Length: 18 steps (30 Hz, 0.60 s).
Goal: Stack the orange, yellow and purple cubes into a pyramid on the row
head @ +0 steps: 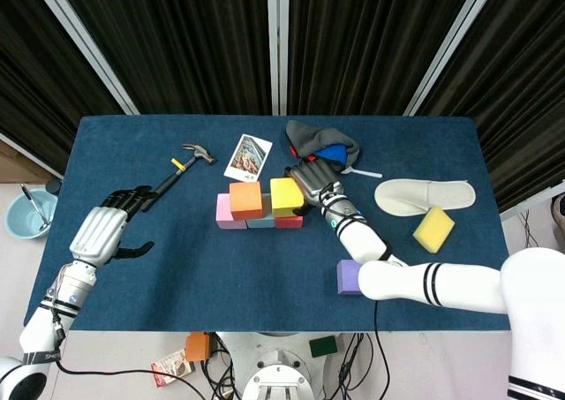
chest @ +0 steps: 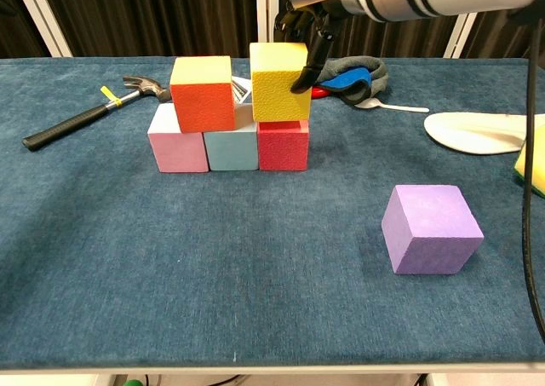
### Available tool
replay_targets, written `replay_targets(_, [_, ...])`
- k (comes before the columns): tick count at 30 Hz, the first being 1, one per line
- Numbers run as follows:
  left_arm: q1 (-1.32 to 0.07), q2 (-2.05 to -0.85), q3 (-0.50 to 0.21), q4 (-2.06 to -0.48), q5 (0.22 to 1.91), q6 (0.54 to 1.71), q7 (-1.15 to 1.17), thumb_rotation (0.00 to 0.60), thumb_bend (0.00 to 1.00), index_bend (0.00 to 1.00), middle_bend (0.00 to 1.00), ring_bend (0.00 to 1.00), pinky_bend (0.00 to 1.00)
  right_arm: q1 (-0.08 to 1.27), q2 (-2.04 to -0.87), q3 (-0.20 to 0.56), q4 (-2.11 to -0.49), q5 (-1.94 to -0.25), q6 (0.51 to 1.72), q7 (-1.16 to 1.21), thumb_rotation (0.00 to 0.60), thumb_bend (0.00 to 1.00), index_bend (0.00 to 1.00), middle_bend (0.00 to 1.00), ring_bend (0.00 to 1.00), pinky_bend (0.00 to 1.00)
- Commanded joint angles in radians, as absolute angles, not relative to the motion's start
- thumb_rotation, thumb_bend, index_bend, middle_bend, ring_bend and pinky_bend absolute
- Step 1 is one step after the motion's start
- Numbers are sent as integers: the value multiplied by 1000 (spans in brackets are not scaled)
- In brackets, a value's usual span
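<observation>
**A:** Where's the yellow cube (chest: 280,81)?

**B:** Just above the row — held over the red cube (chest: 283,145) and overlapping the teal cube (chest: 232,149) a little. The right hand (head: 312,178) has its fingers (chest: 308,60) wrapped down the cube's right side, gripping it.

**A:** And the orange cube (chest: 203,93)?

**B:** Already up there, straddling the pink cube (chest: 177,148) and the teal one. Orange and yellow are side by side with a narrow gap between them.

**A:** The purple cube (chest: 430,229)?

**B:** Alone on the blue counter (chest: 170,267), well apart from the row, off to the right and nearer the front edge.

**A:** Left hand (head: 101,233)?

**B:** Off at the left side of the counter, holding nothing — fingers loosely apart, just beside the handle end of the hammer (head: 177,175).

**A:** Anything else around?

**B:** A photo card (head: 248,156) behind the row, a bundle of grey cloth (head: 315,137) behind the right hand, a white slipper (head: 424,193) and a yellow sponge (head: 433,229) to the right.
</observation>
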State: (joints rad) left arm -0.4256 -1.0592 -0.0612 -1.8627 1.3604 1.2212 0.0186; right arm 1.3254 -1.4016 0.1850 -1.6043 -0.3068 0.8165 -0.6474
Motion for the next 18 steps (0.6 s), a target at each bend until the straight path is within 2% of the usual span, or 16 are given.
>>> replay_targets(1, [-423,-1060,-61,-1859,1364,1220,15,594,171,167,123,141,140,1344,-1416,178,-1598,-277,830,-663,568,315,509,393,174,322])
replay_targets(18, [-408,-1065,-68,-1842,1380,1213,-6,595,172,167,123,141,139,1390,-1451,176,-1572,-214,839,-678,566,314,503,374,175,308])
